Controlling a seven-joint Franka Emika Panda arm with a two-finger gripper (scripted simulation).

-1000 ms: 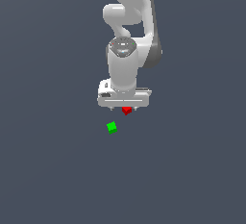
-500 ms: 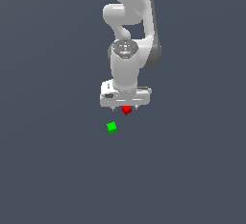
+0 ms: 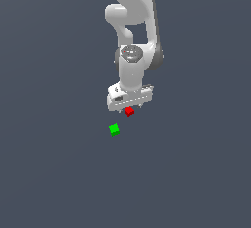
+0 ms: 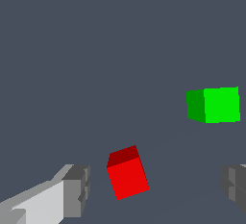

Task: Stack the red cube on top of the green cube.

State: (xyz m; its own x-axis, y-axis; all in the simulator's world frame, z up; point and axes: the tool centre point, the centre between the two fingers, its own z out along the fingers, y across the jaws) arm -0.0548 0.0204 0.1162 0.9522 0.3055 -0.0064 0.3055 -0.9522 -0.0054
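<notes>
The white arm's pincer (image 3: 129, 107) hung low over the dark grey surface (image 3: 59, 173), its fingers (image 4: 77, 189) spread wide on either side of the red cube (image 4: 127, 176) without touching it. The green cube (image 3: 114, 129) sat apart on the same surface, near the red one, toward the exterior view's left.

Even, moderate light in both views; flat slate-grey ground, no glare, no cast shadows visible. Arm (image 3: 131, 36) shaded soft: brighter on upper surfaces, grey toward exterior view's right edge. Red cube (image 4: 127, 172) and green cube (image 4: 214, 105) show one darker face each. Edges sharp but jagged, low-resolution render; no blur, no distortion at frame edges
</notes>
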